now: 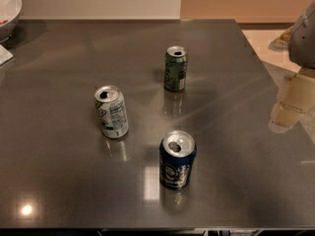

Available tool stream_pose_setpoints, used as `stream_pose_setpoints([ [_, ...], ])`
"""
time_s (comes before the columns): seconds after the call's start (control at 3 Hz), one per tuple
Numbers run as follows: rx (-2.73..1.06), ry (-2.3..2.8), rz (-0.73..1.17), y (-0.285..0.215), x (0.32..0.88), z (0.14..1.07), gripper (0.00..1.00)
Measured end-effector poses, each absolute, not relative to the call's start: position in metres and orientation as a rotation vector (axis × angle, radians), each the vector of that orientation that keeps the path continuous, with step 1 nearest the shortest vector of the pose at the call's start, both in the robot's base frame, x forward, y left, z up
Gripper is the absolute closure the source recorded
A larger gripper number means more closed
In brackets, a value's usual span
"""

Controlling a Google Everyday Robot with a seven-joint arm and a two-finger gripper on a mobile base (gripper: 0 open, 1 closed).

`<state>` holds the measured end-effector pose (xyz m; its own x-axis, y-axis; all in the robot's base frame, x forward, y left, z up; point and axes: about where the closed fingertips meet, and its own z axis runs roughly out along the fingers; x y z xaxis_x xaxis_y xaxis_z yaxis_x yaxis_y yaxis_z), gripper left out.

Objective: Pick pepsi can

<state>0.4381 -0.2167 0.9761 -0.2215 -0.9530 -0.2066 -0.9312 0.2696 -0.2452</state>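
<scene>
The pepsi can [177, 160], dark blue with a silver top and a round white-blue logo, stands upright on the dark grey table [59, 181], near the front and a little right of the middle. My gripper [290, 104] shows as a pale beige shape at the right edge of the view, below a grey arm part [304, 36]. It is well to the right of the pepsi can and a bit farther back, and it touches no can.
A dark green can [175, 68] stands upright behind the pepsi can, near the table's middle. A white can with green print [111, 112] stands to the left. A white bowl [7, 9] sits at the far left corner. The table's right edge runs beside the gripper.
</scene>
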Motion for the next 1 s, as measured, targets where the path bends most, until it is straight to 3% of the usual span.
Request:
stream_pose_setpoints([
  [0.67,-1.742,2.197,-0.062,-0.208,0.436,0.974,0.00],
  [1.0,-1.781,2.122,0.042,-0.187,0.429,0.962,0.00],
])
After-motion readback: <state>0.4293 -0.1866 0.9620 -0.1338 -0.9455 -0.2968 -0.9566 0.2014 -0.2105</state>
